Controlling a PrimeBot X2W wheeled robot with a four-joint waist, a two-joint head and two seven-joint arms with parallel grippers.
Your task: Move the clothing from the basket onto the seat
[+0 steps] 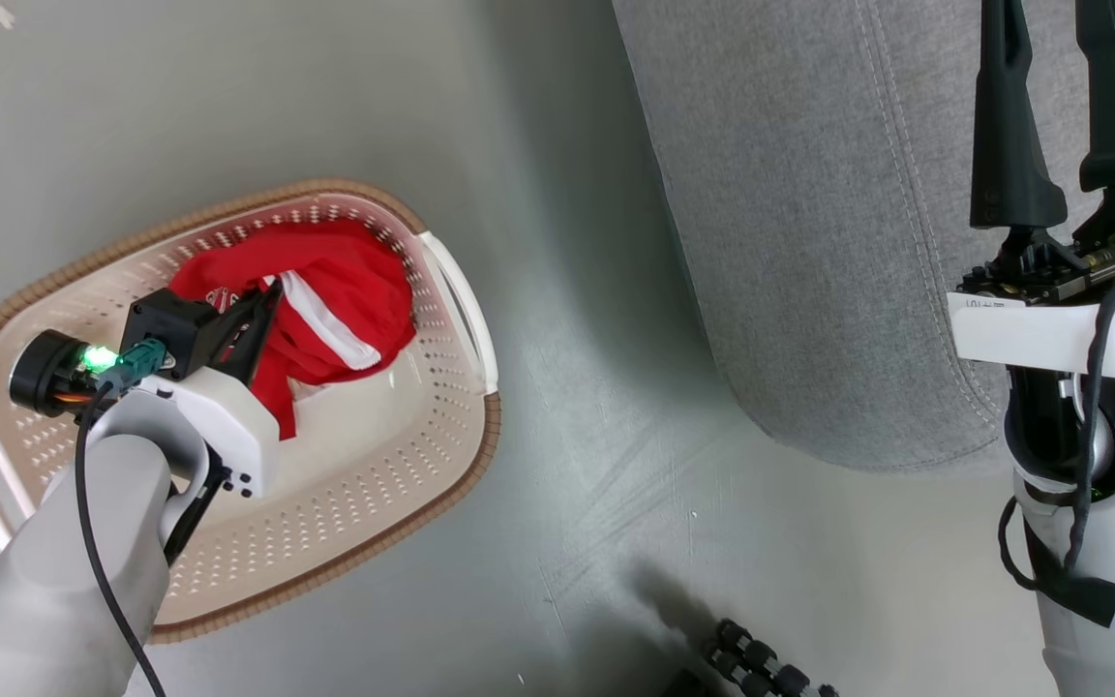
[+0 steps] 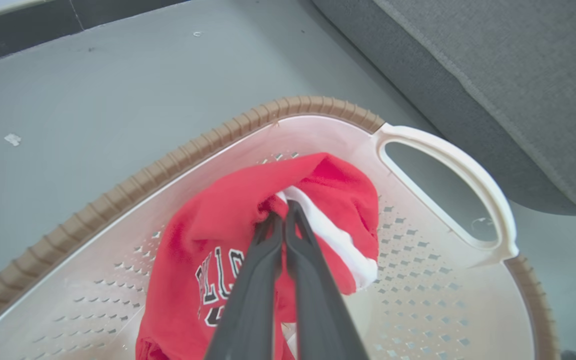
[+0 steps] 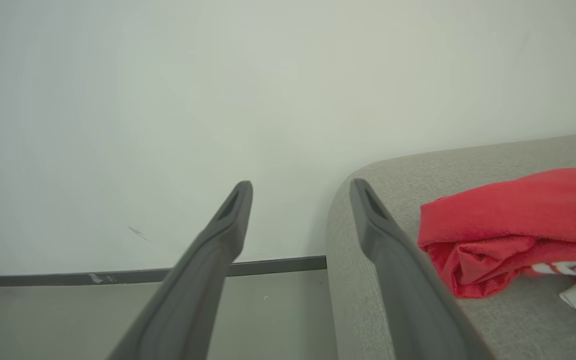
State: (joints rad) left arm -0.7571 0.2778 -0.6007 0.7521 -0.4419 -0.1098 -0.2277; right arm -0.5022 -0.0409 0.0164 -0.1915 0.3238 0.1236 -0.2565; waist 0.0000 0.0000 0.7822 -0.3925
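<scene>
Red garment (image 2: 203, 225) pinched in the closed left gripper (image 2: 283, 210): lift clear of the basket (image 2: 118, 196) before swinging to the seat (image 1: 809, 242). Right gripper (image 3: 300, 190) gapes empty.

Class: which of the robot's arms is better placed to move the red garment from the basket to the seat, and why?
Left. The left gripper is shut on the red garment inside the basket; the right gripper stands open near the seat, empty.

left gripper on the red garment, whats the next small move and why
Probably lift the left gripper straight up: it is shut on a fold of the red garment, which lies in the basket and must clear its rim to reach the seat.
</scene>
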